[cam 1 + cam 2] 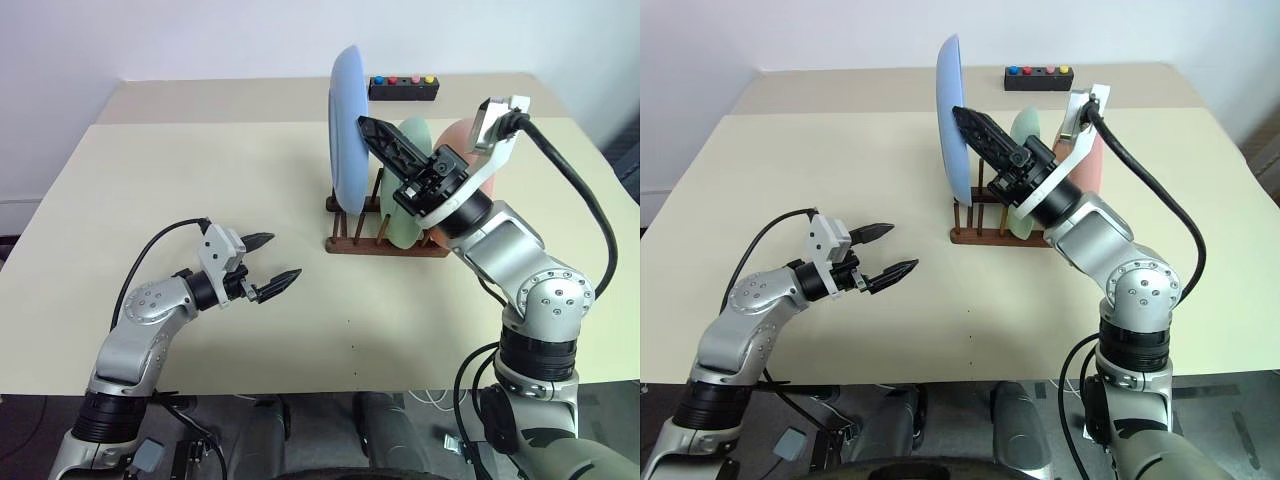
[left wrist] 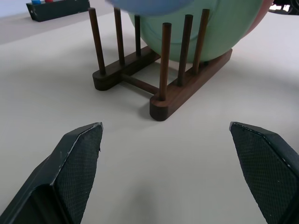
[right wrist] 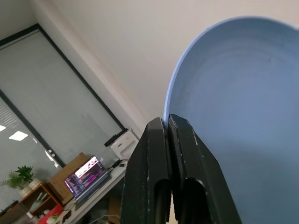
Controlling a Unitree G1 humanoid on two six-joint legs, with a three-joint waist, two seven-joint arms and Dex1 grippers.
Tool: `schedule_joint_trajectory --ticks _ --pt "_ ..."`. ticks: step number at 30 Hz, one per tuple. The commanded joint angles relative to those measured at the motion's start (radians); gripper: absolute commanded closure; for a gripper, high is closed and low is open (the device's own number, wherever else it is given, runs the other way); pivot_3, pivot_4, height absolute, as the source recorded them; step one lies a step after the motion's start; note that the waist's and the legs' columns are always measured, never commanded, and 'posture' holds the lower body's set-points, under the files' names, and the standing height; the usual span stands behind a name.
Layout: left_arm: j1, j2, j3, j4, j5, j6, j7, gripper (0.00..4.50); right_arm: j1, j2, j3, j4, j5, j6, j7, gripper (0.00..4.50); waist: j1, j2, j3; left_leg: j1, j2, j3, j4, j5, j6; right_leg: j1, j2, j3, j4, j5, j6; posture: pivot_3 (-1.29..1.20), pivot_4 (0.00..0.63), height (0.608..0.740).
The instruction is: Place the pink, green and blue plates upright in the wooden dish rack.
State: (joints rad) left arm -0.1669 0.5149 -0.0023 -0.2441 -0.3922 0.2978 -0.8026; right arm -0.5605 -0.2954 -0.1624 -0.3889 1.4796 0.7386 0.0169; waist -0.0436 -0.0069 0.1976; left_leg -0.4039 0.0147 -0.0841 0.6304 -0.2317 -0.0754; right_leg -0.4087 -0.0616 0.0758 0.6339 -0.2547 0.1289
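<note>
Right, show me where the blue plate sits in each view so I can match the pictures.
Left eye view: blue plate upright, upper centre, above the wooden dish rack's left end.
Right eye view: blue plate upper centre, over the rack's left end.
Left wrist view: only its lower edge, at the top, in front of the green plate.
Right wrist view: covers the right side, rim pinched by the right gripper's fingers.
Shared landmark: the rack's dark pegs.

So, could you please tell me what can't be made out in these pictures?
- Pink plate: mostly hidden behind the right pincer and its arm in the head views.
- Whether the blue plate's lower edge sits between the wooden dish rack's pegs: unclear.
- Green plate: top cut off in the left wrist view.
</note>
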Motion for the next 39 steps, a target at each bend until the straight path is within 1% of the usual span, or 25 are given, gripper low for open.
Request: schedule_joint_trajectory --ticks 1,13,18,21,24,25,26,28,29,39 --pt "0.000 0.011 0.022 -0.031 -0.009 -0.004 0.001 0.00 -0.004 0.003 -0.008 -0.002 0.039 -0.003 -0.020 4.48 0.000 0.000 0.000 0.000 0.000 0.000 0.000 0.000 0.000 0.000 0.000 0.000 0.000 0.000 0.000 0.00 0.150 0.730" --pt "-0.001 0.007 0.015 -0.037 -0.009 -0.002 0.002 0.00 0.002 0.020 -0.025 0.046 0.103 -0.019 -0.117 4.48 0.000 0.000 0.000 -0.001 0.000 0.000 0.000 0.000 0.000 -0.001 0.000 0.000 0.000 -0.001 -0.001 0.00 0.150 0.730" --pt "-0.001 0.007 0.015 -0.037 -0.008 -0.003 0.003 0.00 0.006 0.018 -0.023 0.050 0.111 -0.016 -0.130 4.48 0.000 0.000 0.000 -0.001 0.000 0.000 0.000 0.000 0.000 -0.001 0.000 0.000 0.000 -0.001 -0.001 0.00 0.150 0.730" --pt "-0.001 0.006 0.014 -0.038 -0.009 -0.003 0.004 0.00 0.007 0.018 -0.023 0.050 0.114 -0.016 -0.133 3.63 0.000 0.000 0.000 -0.001 0.000 0.000 0.000 0.000 0.000 -0.001 0.000 0.000 0.000 -0.001 -0.001 0.00 0.150 0.730" --pt "0.000 0.005 0.013 -0.040 -0.009 -0.002 0.005 0.00 0.007 0.016 -0.022 0.050 0.114 -0.017 -0.136 2.15 0.000 0.000 0.000 -0.001 0.000 0.000 0.000 0.000 0.000 -0.001 0.000 0.000 0.000 -0.001 -0.002 0.00 0.150 0.730" --pt "0.000 0.005 0.013 -0.040 -0.009 -0.002 0.005 0.00 0.006 0.015 -0.022 0.051 0.111 -0.017 -0.138 1.51 0.000 0.000 0.000 -0.001 0.000 0.000 0.000 0.000 0.000 -0.001 0.000 0.000 0.000 -0.001 -0.002 0.00 0.150 0.730" --pt "0.000 0.005 0.013 -0.040 -0.009 -0.002 0.005 0.00 0.006 0.015 -0.021 0.052 0.110 -0.017 -0.139 1.15 0.000 0.000 0.000 -0.001 0.000 0.000 0.000 0.000 0.000 -0.001 0.000 0.000 0.000 -0.001 -0.002 0.00 0.150 0.730" --pt "0.001 0.005 0.013 -0.041 -0.010 -0.002 0.006 0.00 0.005 0.014 -0.021 0.052 0.108 -0.017 -0.140 0.12 0.000 0.000 0.000 -0.001 0.000 0.000 0.000 0.000 0.000 -0.001 0.000 0.000 0.000 -0.001 -0.002 0.00 0.150 0.730" --pt "0.001 0.004 0.013 -0.041 -0.010 -0.002 0.006 0.00 0.005 0.014 -0.020 0.052 0.106 -0.017 -0.140 0.05 0.000 0.000 0.000 -0.001 0.000 0.000 0.000 0.000 0.000 -0.001 0.000 0.000 0.000 -0.001 -0.002 0.00 0.150 0.730" --pt "-0.001 0.005 0.012 -0.039 -0.012 -0.001 0.003 0.00 -0.029 -0.029 -0.028 0.056 0.014 -0.025 -0.081 0.05 0.000 0.000 0.000 -0.001 0.000 0.000 0.000 0.000 0.000 -0.001 0.000 0.000 -0.001 -0.001 -0.002 0.00 0.150 0.730"
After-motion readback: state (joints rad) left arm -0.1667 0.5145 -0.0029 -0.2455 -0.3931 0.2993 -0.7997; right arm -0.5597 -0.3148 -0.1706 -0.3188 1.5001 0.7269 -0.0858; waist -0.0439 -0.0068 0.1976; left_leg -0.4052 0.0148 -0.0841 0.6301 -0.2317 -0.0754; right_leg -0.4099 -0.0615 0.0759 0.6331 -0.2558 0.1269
